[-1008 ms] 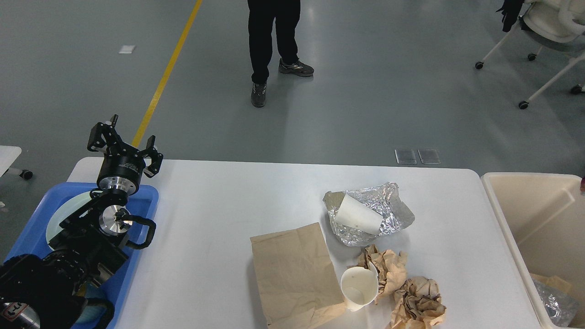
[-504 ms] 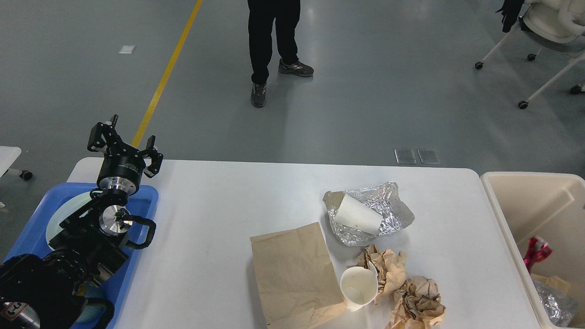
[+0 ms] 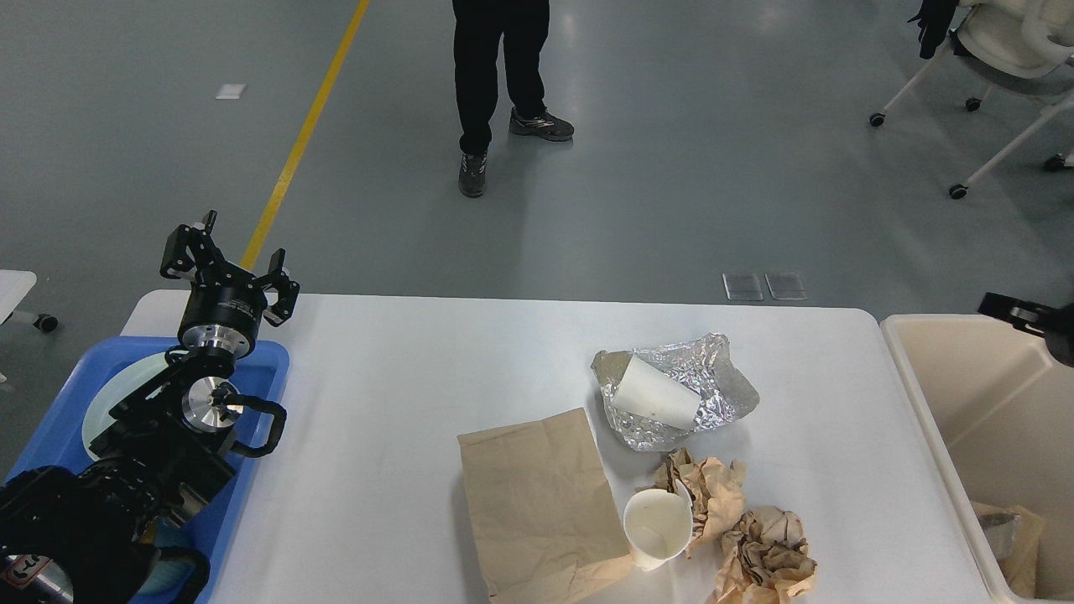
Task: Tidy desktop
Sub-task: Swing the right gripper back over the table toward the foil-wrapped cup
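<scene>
Plenty of junk is sitting on the desktop (image 3: 403,369), which is filling the middle of the frame: a flat brown paper bag (image 3: 537,495) at lower centre, a white paper cup (image 3: 659,528) beside two crumpled paper wads (image 3: 768,558), plus another cup lying on crinkled foil (image 3: 713,377). All of it is looking light, soft and crushable, so I'd be pinching rims or folds gently. Left gripper (image 3: 228,267) is hanging at upper left with fingers spread, holding nothing; right gripper (image 3: 1028,319) is peeking in at the right edge over the beige bin (image 3: 940,419), can't tell its state.
</scene>
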Motion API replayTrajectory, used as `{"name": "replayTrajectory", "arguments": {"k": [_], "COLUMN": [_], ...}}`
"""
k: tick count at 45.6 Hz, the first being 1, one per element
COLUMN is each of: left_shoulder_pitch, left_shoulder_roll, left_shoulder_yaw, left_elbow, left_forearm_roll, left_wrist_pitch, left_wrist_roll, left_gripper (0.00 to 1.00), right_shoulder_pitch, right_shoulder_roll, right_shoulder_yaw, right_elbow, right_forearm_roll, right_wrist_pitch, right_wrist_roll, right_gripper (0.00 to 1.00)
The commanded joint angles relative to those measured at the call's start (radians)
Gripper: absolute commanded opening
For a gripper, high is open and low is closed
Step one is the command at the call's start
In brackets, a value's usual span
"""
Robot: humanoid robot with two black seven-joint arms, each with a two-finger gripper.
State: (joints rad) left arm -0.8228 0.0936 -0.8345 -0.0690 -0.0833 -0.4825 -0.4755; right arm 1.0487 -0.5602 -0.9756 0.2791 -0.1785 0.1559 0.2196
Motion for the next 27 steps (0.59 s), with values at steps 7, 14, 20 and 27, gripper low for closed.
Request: {"name": "replayTrajectory", "arguments": {"k": [7,14,20,27], "left_shoulder_pitch": [0.001,-0.001,0.001,-0.001], "left_shoulder_roll": [0.0,0.0,0.0,0.0], "left_shoulder_yaw": [0.0,0.0,0.0,0.0], "left_elbow": [0.0,0.0,0.0,0.0], "left_forearm_roll": [-0.001,0.001,0.001,0.001], "left_wrist_pitch": [0.001,0.001,0.001,0.001], "left_wrist_roll": [0.0,0.0,0.0,0.0], "left_gripper": [0.96,0.96,0.96,0.96], "right_shoulder_pitch": [0.237,0.376,0.494,0.668], "right_shoulder_roll": [0.161,0.253,0.302,0.332], "right_shoulder_yaw": [-0.003,0.002,-0.018,-0.041], "right_elbow": [0.11,0.176,0.238,0.31], "right_forearm_roll": [0.002,0.01,0.037,0.045], "right_wrist_pitch": [0.232,0.413,0.484,0.585], "right_wrist_roll": [0.0,0.0,0.0,0.0], "right_gripper": [1.0,1.0,1.0,1.0]}}
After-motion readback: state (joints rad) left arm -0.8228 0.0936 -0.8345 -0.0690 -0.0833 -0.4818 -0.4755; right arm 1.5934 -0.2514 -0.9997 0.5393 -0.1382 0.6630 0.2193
